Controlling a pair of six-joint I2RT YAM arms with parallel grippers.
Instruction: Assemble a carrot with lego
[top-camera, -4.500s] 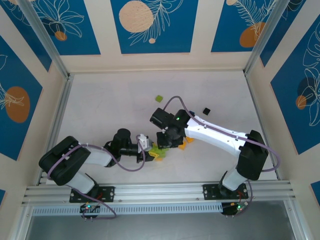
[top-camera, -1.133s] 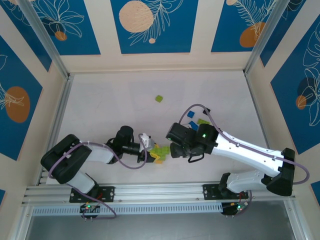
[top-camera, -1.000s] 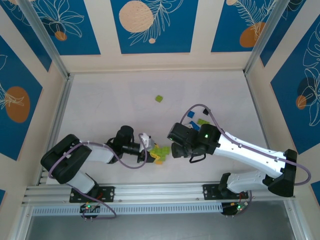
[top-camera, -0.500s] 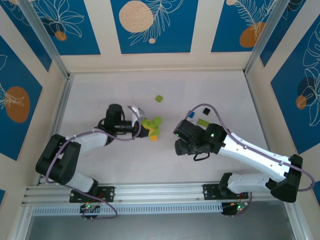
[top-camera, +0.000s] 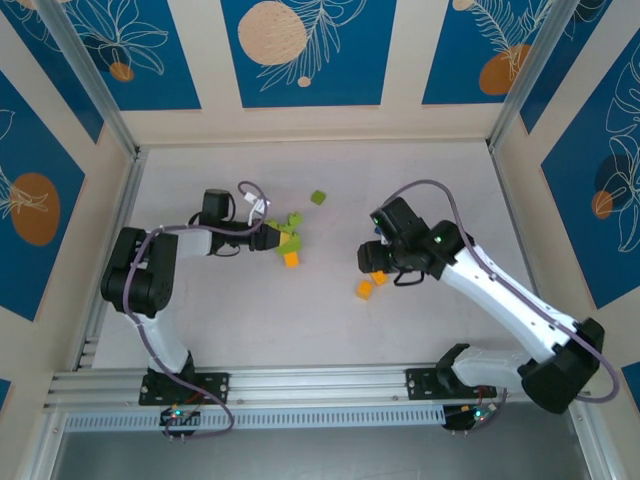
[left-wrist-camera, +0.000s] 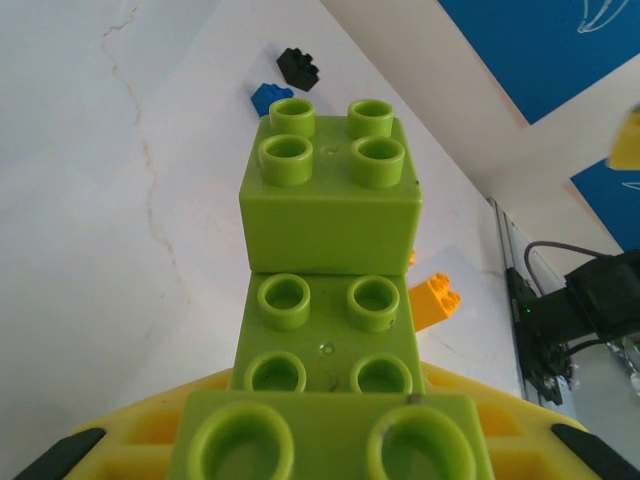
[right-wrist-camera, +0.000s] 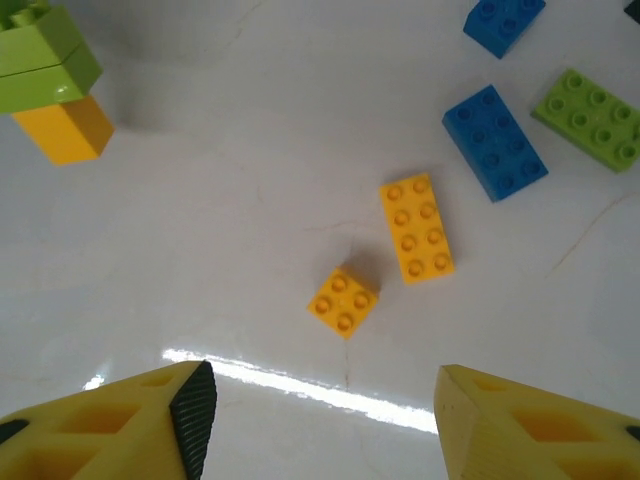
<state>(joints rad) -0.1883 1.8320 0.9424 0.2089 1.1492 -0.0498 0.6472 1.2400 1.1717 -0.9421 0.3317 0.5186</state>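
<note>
The left gripper (top-camera: 270, 236) is clamping the lime green brick stack (left-wrist-camera: 330, 210) on the left, while the right gripper (right-wrist-camera: 320, 400) is hovering, jaws apart, above a small orange brick (right-wrist-camera: 342, 301).

Left jaws clamped on green-orange lego stack (top-camera: 288, 243), right jaws near orange bricks (top-camera: 365, 289), green brick (top-camera: 318, 197) apart

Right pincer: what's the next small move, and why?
Probably move the right pincer to the lone green brick at the back. Its jaws stand open above the table. That brick lies loose apart from the other bricks. The left pincer is shut on the green stack, which likely needs more green.
</note>
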